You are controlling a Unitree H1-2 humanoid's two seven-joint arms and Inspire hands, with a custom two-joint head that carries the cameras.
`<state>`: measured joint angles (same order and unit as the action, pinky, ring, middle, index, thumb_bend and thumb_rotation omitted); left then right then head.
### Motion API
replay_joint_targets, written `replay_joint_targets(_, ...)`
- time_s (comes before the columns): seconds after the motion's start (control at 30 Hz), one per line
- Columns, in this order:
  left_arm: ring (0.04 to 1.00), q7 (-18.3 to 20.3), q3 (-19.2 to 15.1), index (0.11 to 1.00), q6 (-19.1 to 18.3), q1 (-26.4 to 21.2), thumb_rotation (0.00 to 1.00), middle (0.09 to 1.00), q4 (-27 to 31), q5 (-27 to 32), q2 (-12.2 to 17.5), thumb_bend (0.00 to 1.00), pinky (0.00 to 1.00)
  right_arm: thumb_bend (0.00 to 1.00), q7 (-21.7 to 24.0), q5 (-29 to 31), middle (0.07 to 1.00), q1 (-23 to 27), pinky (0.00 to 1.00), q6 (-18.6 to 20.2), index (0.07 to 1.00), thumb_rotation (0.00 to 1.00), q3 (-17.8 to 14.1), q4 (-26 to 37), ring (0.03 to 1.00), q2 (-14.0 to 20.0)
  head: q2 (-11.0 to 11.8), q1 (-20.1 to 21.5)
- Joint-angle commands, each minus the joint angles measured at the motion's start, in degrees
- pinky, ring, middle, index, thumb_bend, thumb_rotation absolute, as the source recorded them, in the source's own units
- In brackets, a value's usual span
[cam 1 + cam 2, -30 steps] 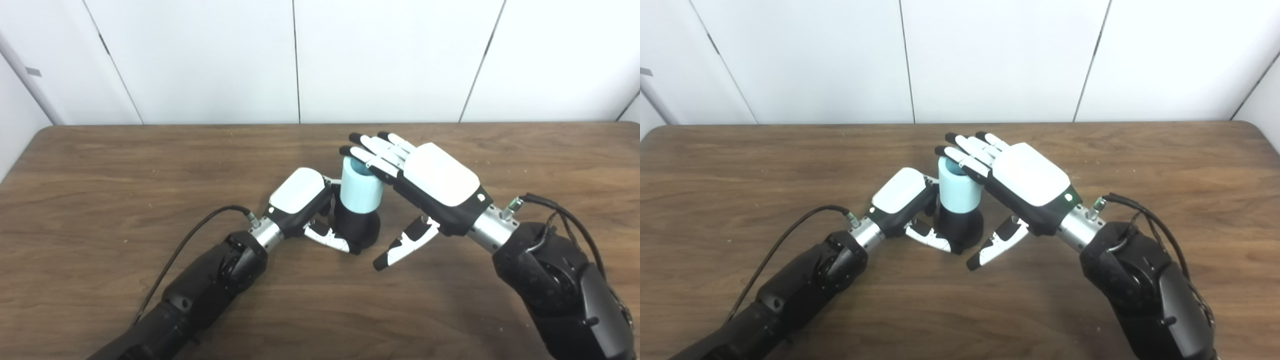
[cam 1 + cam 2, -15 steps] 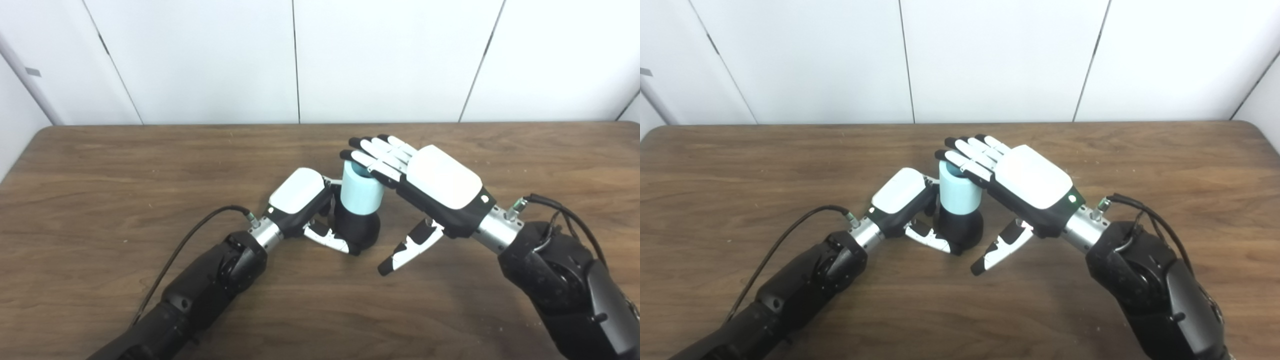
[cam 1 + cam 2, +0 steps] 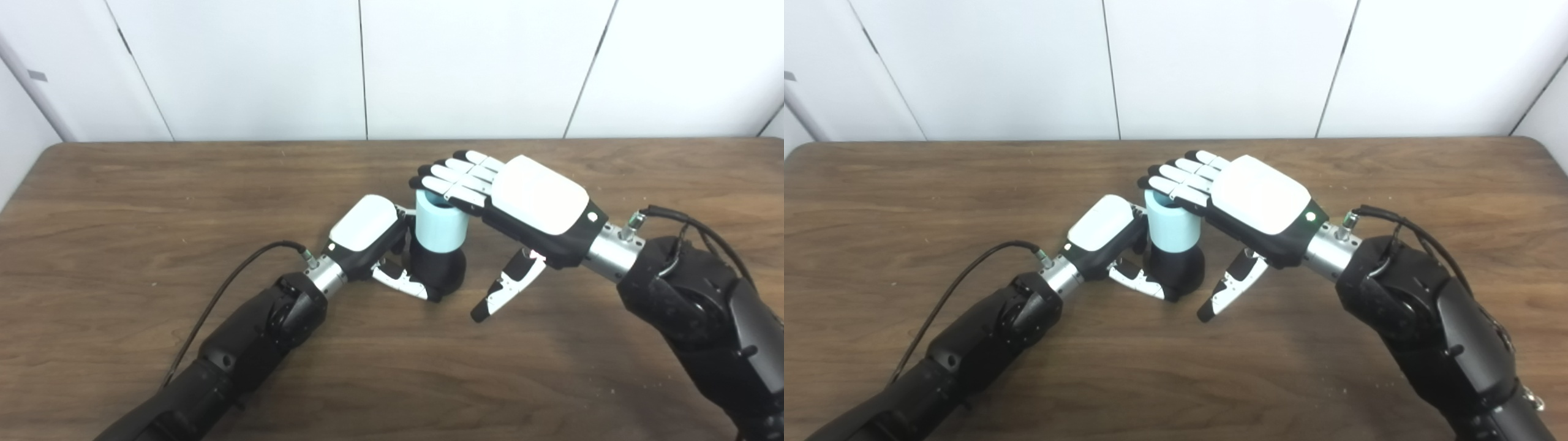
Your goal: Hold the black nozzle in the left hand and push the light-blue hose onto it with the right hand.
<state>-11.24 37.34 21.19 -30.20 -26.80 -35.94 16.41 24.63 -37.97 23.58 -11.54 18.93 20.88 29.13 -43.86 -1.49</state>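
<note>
Flat right hand (image 3: 527, 202) atop hose (image 3: 438, 225)

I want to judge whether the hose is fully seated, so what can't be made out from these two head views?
- Inside of the light-blue hose: its open top is covered by the right hand fingers in both views.
- How far the black nozzle reaches inside: hidden by the hose wall.
- Left hand fingers behind the nozzle: blocked by nozzle and hand back.
- Both arms: cut off at the bottom edge.

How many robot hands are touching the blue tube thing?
2. The left hand wraps the black nozzle under the light-blue hose; the right hand lies flat on its top.
</note>
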Motion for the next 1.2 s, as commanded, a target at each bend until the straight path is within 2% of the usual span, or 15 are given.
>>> replay_joint_targets(0.0,0.319,9.48,4.58,0.372,-1.65,7.79,0.43,0.350,-4.22,-3.00,0.95,0.65,0.26,0.81,4.70,-0.52,0.930,-0.18,0.96,-1.44,0.939,0.46,2.49,-0.31,0.946,1.48,-0.09,-0.11)
replay_joint_targets(0.23,0.313,9.63,4.51,0.333,-1.70,7.79,0.42,0.335,-4.15,-2.91,1.08,0.65,0.26,0.81,4.41,-2.40,0.930,-0.79,0.96,-1.40,0.935,0.45,3.71,-0.61,0.952,0.72,-0.13,-0.05)
replay_joint_targets(0.37,0.316,9.79,4.51,0.367,-1.93,7.98,0.43,0.346,-3.63,-2.91,1.18,0.65,0.26,0.81,4.19,-2.72,0.924,-0.88,0.96,-1.79,0.926,0.44,4.26,-1.20,0.952,0.65,-0.10,-0.03)
replay_joint_targets(0.53,0.318,9.75,4.62,0.339,-2.11,8.07,0.43,0.340,-3.60,-3.18,1.03,0.65,0.26,0.81,4.03,-3.22,0.921,-0.83,0.97,-1.95,0.925,0.44,4.83,-1.85,0.950,1.00,-0.18,-0.02)
replay_joint_targets(0.77,0.327,9.73,4.55,0.368,-1.92,8.06,0.43,0.355,-3.51,-3.14,1.21,0.65,0.27,0.80,3.72,-3.75,0.927,-1.59,0.97,-2.28,0.932,0.44,5.25,-2.17,0.950,1.54,-0.21,0.00)
replay_joint_targets(1.17,0.328,9.81,4.47,0.378,-1.62,8.04,0.43,0.356,-3.84,-2.84,1.26,0.64,0.27,0.79,0.16,-5.55,0.965,-2.56,0.99,-2.85,0.953,0.43,4.00,-1.90,0.974,1.88,-0.24,-0.02)
